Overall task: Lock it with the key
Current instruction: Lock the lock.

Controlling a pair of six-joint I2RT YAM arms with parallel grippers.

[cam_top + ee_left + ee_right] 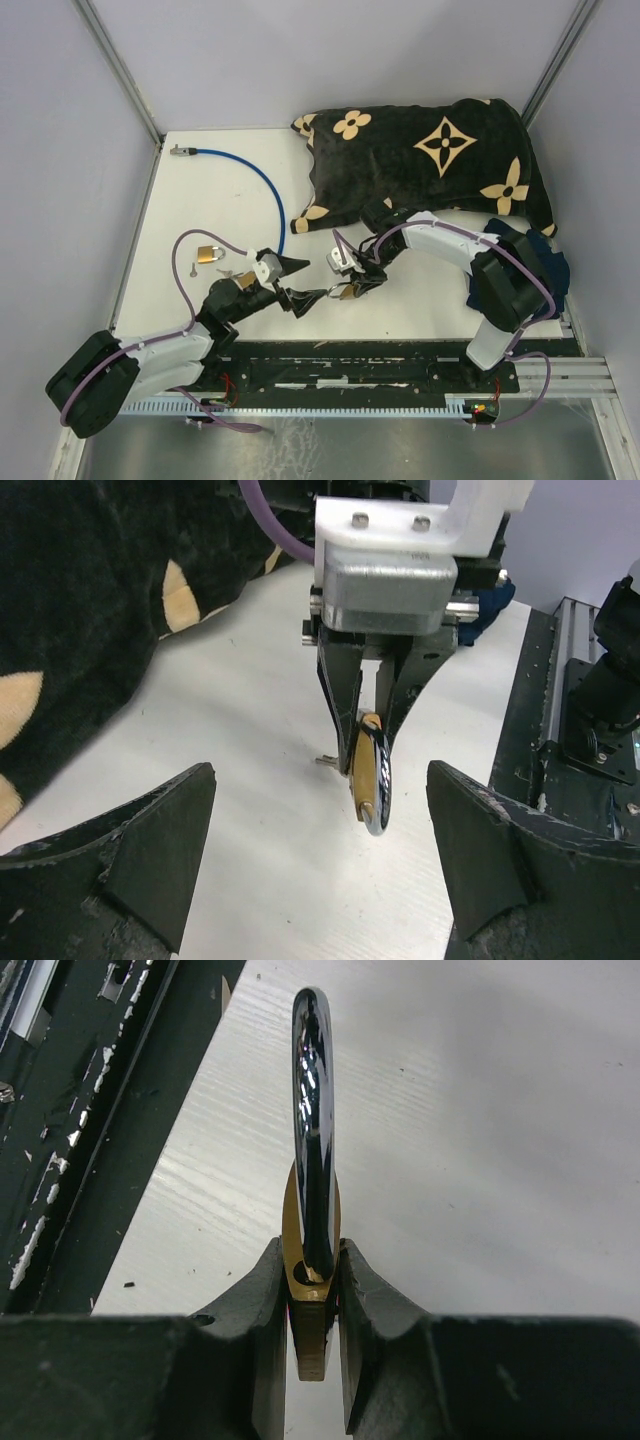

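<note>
I had the right gripper pinching the brass padlock at centre frame, shackle presented outward, because my left gripper faced it, spread wide and empty.

Brass padlock with a shiny chrome shackle, seen edge-on, its body pinched between the right gripper's fingers, the shackle jutting out past the fingertips. A second brass padlock lies flat, well apart from that gripper.

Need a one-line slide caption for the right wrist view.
Right pincer clamps a brass padlock edge-on, chrome shackle pointing away over the white table.
</note>
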